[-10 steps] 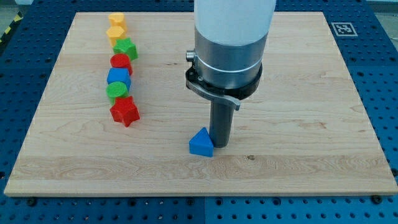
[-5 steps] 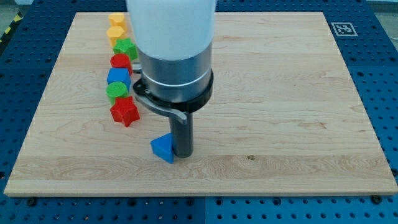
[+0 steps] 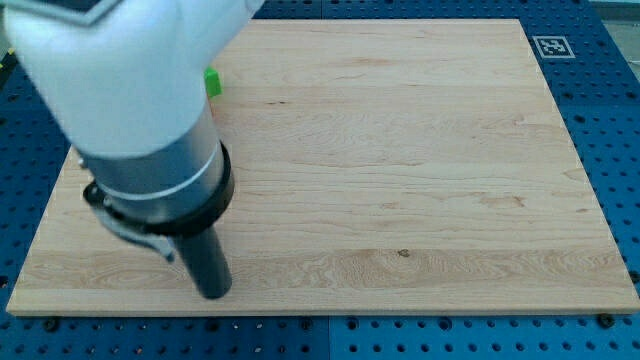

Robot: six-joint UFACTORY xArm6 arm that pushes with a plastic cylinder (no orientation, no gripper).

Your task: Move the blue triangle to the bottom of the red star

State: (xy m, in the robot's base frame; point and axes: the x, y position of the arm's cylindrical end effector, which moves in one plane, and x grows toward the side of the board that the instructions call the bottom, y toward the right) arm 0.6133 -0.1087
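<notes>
My arm fills the view's left side and hides the blue triangle, the red star and most of the block column. My tip (image 3: pixel 214 293) rests on the wooden board (image 3: pixel 400 150) near its bottom edge, at the view's lower left. Only a sliver of a green block (image 3: pixel 213 82) shows beside the arm at the upper left. Where the tip stands relative to the blue triangle cannot be told.
The board's bottom edge lies just below my tip. A black-and-white marker tag (image 3: pixel 553 46) sits at the board's top right corner. Blue perforated table (image 3: pixel 620 150) surrounds the board.
My arm has swept left and toward the view's bottom. The blue triangle, pushed left ahead of the tip earlier, is now hidden behind the arm, as are the red star and most blocks.
</notes>
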